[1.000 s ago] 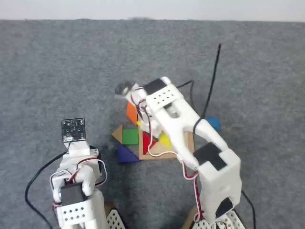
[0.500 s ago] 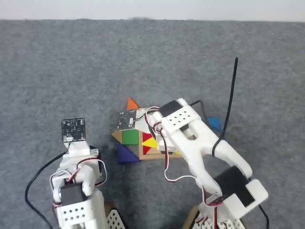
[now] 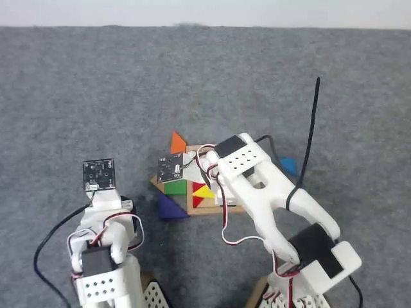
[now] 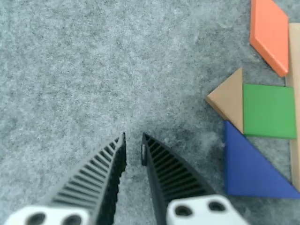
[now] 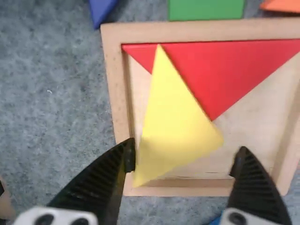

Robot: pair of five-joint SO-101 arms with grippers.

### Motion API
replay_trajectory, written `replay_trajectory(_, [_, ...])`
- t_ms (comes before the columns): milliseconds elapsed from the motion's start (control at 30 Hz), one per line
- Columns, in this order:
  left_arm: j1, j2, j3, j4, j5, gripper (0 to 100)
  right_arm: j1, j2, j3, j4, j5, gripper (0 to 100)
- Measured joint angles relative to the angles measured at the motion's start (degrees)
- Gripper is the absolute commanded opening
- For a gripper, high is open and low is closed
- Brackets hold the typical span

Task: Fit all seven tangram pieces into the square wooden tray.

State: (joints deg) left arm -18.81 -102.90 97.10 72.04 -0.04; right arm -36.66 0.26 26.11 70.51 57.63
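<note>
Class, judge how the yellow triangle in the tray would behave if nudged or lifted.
The yellow triangle looks a rigid flat slab, so probably stiff, light, and apt to slide, not roll. Its smooth faces may slip between the right gripper's open jaws.

Lit brightly and evenly from overhead, with diffuse light in all three views. Noted thin, soft shadows in the high view along the near edges of the wooden tray (image 3: 215,210) and the blue triangle (image 3: 168,207). Recorded an even, matt rendering of the grey mat (image 3: 96,83), brightest towards the pale band at the far edge. Observed in the left wrist view a soft dark patch just ahead of the left gripper (image 4: 133,139). Found in the right wrist view a narrow shadow beside the yellow triangle (image 5: 173,126) on the tray floor.
</note>
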Motion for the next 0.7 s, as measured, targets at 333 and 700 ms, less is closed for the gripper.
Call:
replay_trajectory(333, [0.00, 0.00, 0.00, 0.00, 0.00, 5, 1.05, 0.00, 0.00, 1.67, 0.70, 28.1])
replay_trajectory(700, [0.00, 0.00, 0.00, 0.00, 0.00, 5, 5.54, 0.00, -7.12, -3.16, -25.49, 1.6])
